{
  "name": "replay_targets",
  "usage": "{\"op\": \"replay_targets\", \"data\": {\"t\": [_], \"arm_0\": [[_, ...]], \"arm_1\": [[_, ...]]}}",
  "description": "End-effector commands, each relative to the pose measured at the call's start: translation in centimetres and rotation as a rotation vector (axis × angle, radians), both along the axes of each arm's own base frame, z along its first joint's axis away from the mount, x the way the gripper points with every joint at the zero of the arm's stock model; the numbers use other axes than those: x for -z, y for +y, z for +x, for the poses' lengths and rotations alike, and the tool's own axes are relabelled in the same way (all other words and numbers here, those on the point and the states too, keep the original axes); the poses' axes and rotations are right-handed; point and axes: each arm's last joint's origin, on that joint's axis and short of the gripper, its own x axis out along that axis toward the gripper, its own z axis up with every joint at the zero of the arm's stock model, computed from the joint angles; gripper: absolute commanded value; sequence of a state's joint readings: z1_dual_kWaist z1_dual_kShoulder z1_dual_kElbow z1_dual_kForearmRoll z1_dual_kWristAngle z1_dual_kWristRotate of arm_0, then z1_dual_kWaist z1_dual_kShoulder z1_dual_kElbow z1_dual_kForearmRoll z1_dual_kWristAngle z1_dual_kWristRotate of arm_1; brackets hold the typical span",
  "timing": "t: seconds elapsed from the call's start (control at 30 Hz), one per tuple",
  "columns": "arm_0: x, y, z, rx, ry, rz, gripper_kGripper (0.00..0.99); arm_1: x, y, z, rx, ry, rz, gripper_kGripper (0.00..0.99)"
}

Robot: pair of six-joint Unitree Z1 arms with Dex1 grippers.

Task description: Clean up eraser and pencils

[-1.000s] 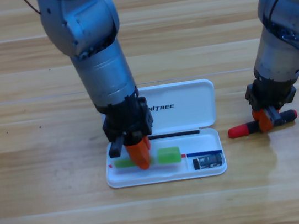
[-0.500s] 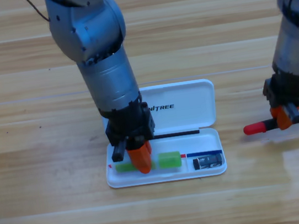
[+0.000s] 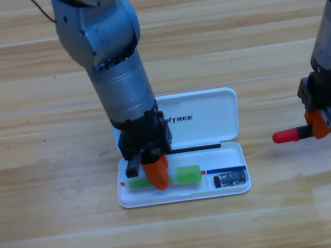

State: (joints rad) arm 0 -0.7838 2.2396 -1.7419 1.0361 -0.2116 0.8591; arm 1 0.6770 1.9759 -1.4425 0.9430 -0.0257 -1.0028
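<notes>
An open white case (image 3: 214, 117) lies on the table. In its tray, the pale green pencil (image 3: 188, 175) lies lengthwise, and the dark eraser (image 3: 230, 179) sits in the right compartment. My left gripper (image 3: 155, 176) points down into the tray, right over the middle of the green pencil, and hides part of it. At the far right, my right gripper (image 3: 321, 125) is shut on the red-ended, black-barrelled marker (image 3: 287, 136). It holds the marker level above the table, and the marker's shadow falls on the wood below.
The case lid stands open behind the tray. The left arm rises from the case toward the top edge. Bare wooden table lies between the case and the right gripper.
The right gripper has lifted the marker off the table and carried it right. The left gripper has stayed over the green pencil in the tray.
</notes>
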Motion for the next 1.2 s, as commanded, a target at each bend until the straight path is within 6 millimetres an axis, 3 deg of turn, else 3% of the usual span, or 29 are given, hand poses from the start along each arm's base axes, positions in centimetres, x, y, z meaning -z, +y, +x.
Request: {"op": "replay_targets", "data": {"t": [0.03,0.13,0.17,0.2,0.43,0.6,0.67,0.73,0.83,1.03,1.1,1.2], "arm_0": [[2.0,-0.9,-0.2,-0.022,0.024,0.038,0.089],[2.1,-0.8,-0.3,-0.025,0.031,0.045,0.842],[2.2,-0.7,-0.4,-0.027,0.033,0.048,0.948],[2.2,-0.7,-0.4,-0.027,0.033,0.048,0.988],[2.0,-0.6,-0.5,-0.036,0.034,0.049,0.99],[1.7,-0.5,-0.6,-0.042,0.034,0.049,0.99],[0.7,-0.2,-0.8,-0.046,0.025,0.041,0.99],[-1.4,0.3,-1.3,-0.057,0.011,0.022,0.99],[-6.4,1.9,-2.5,-0.078,-0.035,-0.029,0.99],[-17.1,9.4,-4.1,-0.189,-0.18,-0.166,0.99],[-19.3,12.7,-4.4,-0.256,-0.225,-0.201,0.99],[-20.3,16.6,-4.2,-0.328,-0.257,-0.211,0.99]], "arm_1": [[-1.2,0.1,-1.6,-0.024,-0.006,0.001,0.0],[-1.3,0.2,-1.7,-0.026,-0.006,0.006,0.0],[-1.3,0.2,-1.7,-0.028,-0.006,0.006,0.0],[-1.4,0.2,-1.8,-0.031,-0.008,0.007,0.0],[-2.1,1.1,-2.5,-0.042,-0.006,0.037,0.0],[-2.4,3.3,-3.1,-0.07,-0.004,0.052,0.0],[-2.2,4.4,-3.1,-0.076,-0.003,0.055,0.0],[-1.9,5.6,-3.1,-0.084,-0.002,0.056,0.0],[-1.2,7.6,-3.1,-0.09,0.006,0.053,0.0],[0.2,11.2,-2.6,-0.098,0.014,0.051,0.0],[0.6,12.3,-2.5,-0.102,0.011,0.056,0.0],[1.3,13.7,-2.3,-0.108,0.012,0.057,0.0]]}}
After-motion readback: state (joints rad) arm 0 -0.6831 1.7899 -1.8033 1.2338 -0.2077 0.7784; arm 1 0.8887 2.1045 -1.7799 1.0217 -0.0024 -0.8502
